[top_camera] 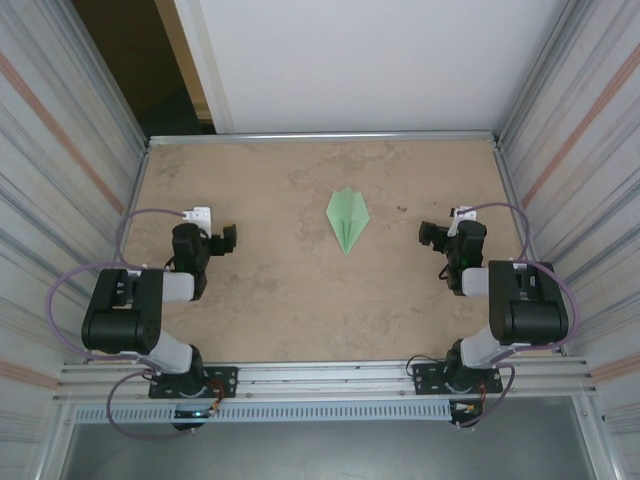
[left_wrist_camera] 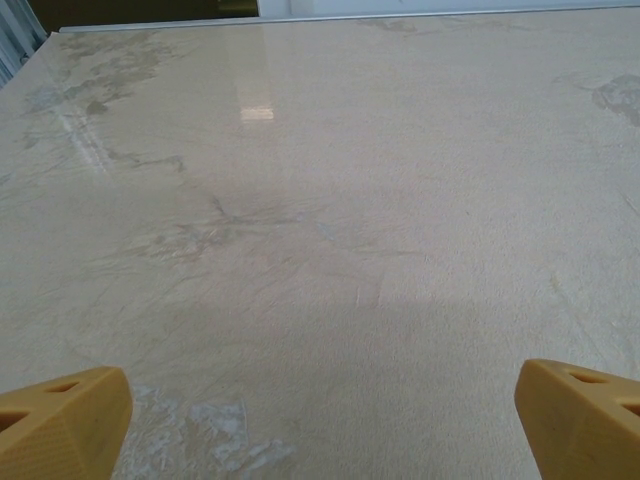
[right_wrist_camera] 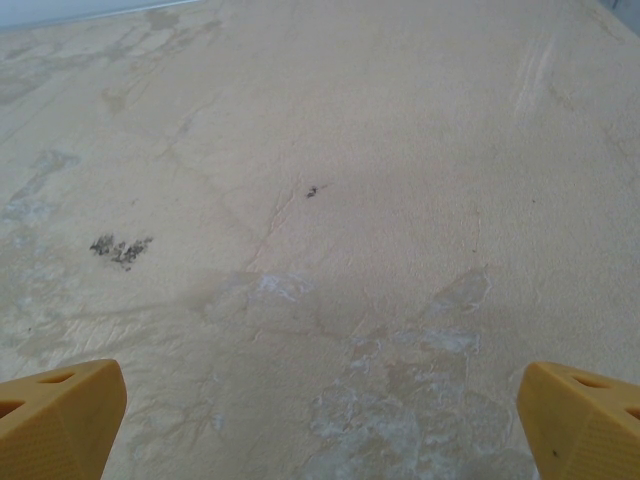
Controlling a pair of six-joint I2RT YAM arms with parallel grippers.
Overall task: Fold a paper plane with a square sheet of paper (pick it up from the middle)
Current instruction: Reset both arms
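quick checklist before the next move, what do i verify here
1. paper plane folded into a pointed dart: ok
2. it lies flat on the table, midway between the arms, touched by neither: ok
3. left gripper open, nothing between its fingers: ok
4. right gripper open, nothing between its fingers: ok
5. creases even and wings matched: cannot tell, too small in the top view

Nothing readable here, folks: no brand, number or sign. The small white tag (top_camera: 200,214) mid-left of the overhead view and the second white tag (top_camera: 461,213) mid-right are too tiny to make out.
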